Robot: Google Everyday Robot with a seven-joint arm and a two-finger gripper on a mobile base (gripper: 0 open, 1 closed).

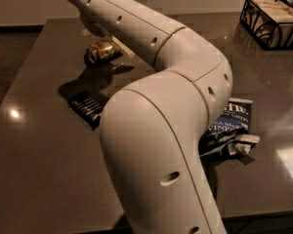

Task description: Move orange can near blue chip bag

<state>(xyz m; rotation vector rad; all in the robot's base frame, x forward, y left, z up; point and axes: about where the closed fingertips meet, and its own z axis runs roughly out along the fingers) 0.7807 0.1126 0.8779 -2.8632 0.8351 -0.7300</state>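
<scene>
The orange can (100, 51) lies on its side on the dark table (44, 169) at the back left, silver top facing left. My gripper (103, 36) is right at the can, just above and behind it, mostly hidden by my white arm (151, 130). The blue chip bag (230, 125) lies at the right, navy with white lettering and a torn silvery corner, partly hidden behind my arm's elbow. The can is well apart from the bag.
A small black ribbed snack packet (87, 108) lies left of my arm, in front of the can. A black wire basket (272, 22) stands at the back right. The table's front edge runs along the bottom of the view.
</scene>
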